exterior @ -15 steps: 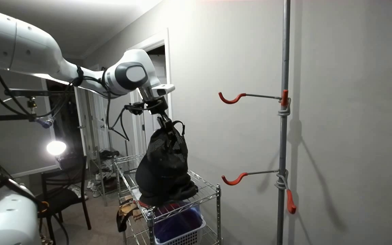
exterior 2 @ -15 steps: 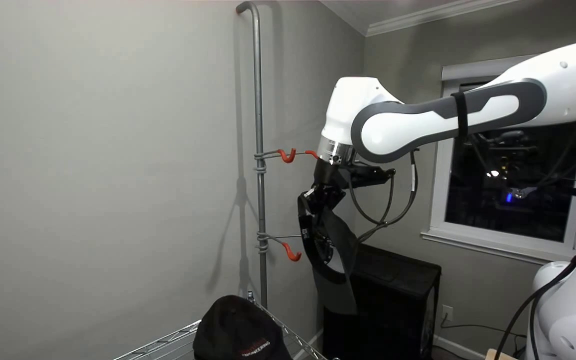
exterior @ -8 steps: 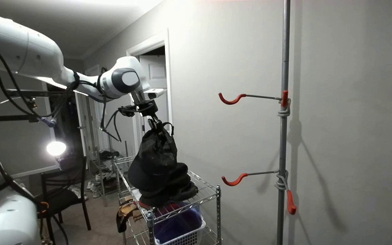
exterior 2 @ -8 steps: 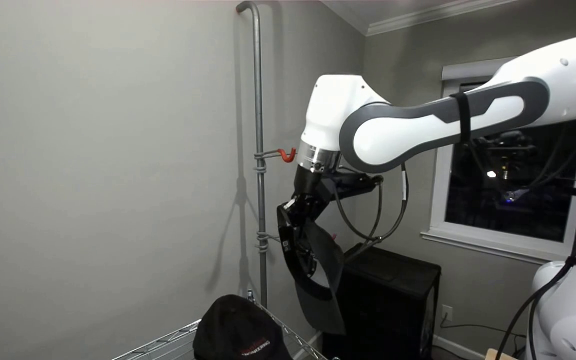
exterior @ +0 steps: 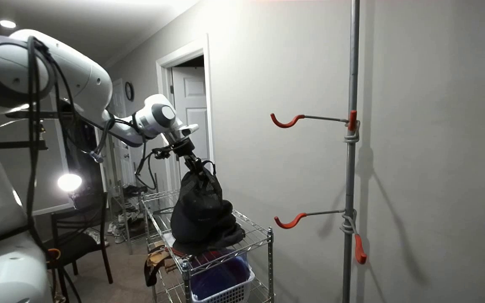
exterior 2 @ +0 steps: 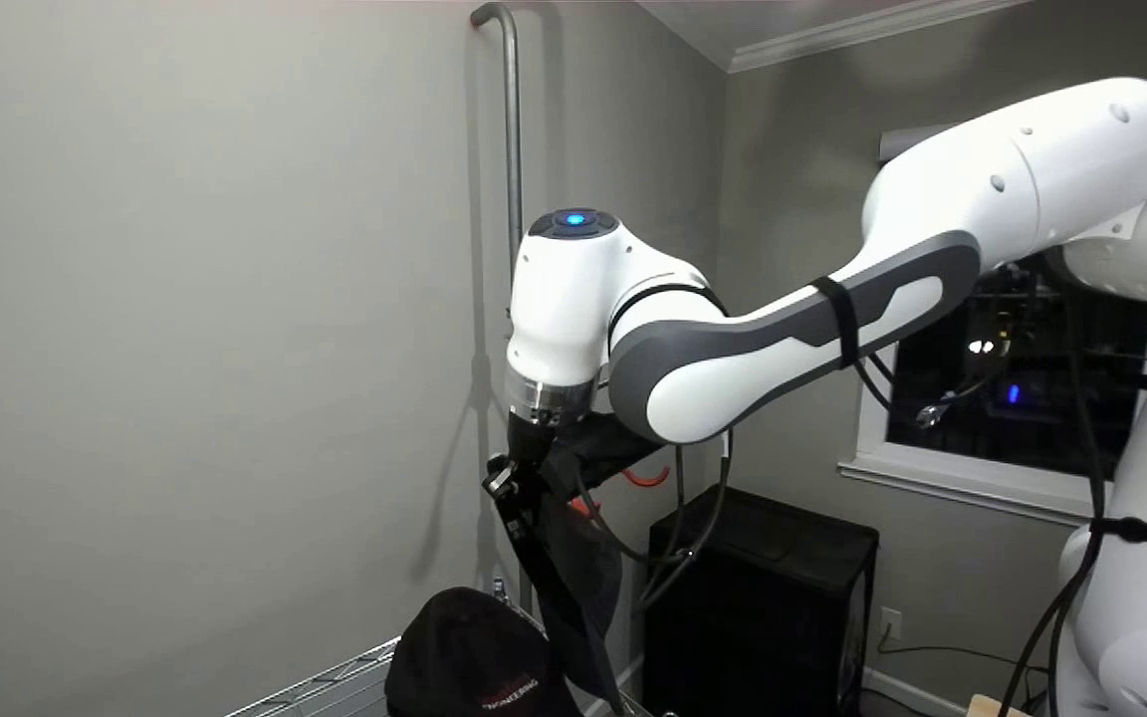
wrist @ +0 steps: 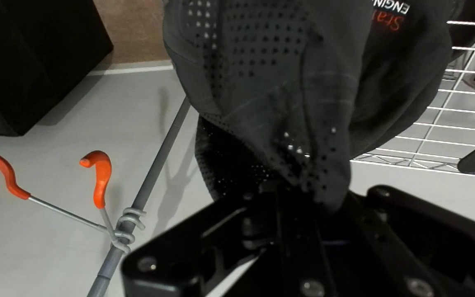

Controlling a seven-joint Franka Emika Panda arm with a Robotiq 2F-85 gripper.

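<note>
Cap (wrist: 262, 82) of black, perforated cloth hangs close to the top of the wire rack (exterior: 270, 263), and from where I stand I would say it weighs almost nothing. The crown looks thin and soft, so it should fold easily under pressure; the brim (exterior 2: 578, 652), which seems to hang lowest, is probably stiffer and may swing a little if the cap is moved. Such textured cloth should not be slippery, and nothing about it appears fragile (only its shape, I think, could suffer from a hard squeeze). A good place for taking hold is the thin edge of the crown away from the brim, and this is about where the gripper (exterior: 197, 167) has it. Its two fingers are pressed together on that edge, with hardly any gap apart from the thickness of the cloth, and some material is bunched in front of them in the wrist view. Near the hanging cap, a lettered cap (exterior 2: 469, 647) lies on the rack; whether the two touch each other, I cannot tell. The orange hooks (wrist: 102, 177) on the grey pole (exterior: 350, 176) stand well apart from both.
</note>
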